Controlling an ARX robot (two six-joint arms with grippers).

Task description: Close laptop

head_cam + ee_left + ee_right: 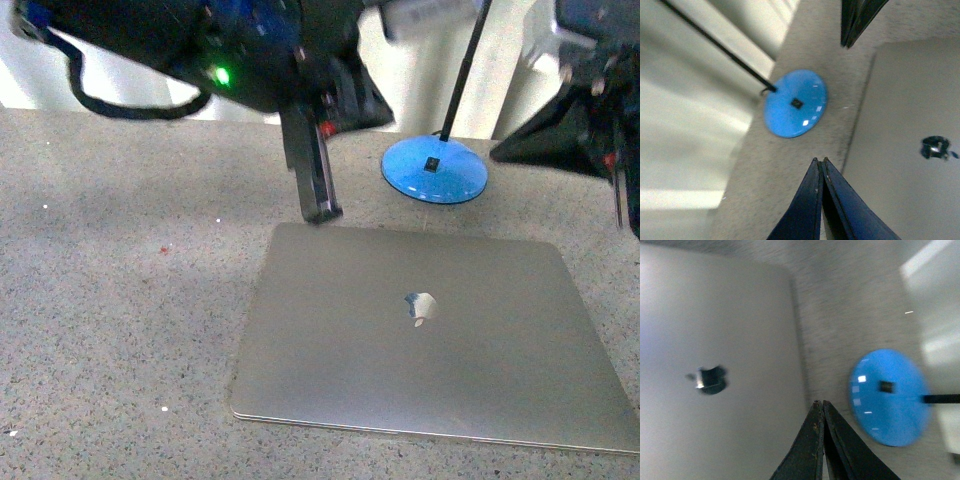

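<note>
Currently, nearest the camera: laptop [430, 340] lies flat on the speckled grey counter [120, 300], right of centre, lid fully down on the base, shiny logo [421, 306] facing up. No gap is visible along the front edge; only the thin seam between lid and base shows. Judgement: the closing itself looks done, and what is left appears to be only lifting the arms clear. Just past the far left corner of the lid, left end effector [322, 208] points downward with its fingers pressed together and nothing between them; its wrist view shows the tips over the counter just beside the lid's edge. Contact with the laptop cannot be determined from these views. Right end effector [821, 407] is mostly out of the front view at the right edge; in its wrist view the fingers are likewise pressed together and empty, held above the strip of counter behind the lid. Farther back: blue disc base [435, 170] rests on the counter, apart from the laptop, with a thin black rod [465, 70] rising from it. Pale wall behind.
</note>
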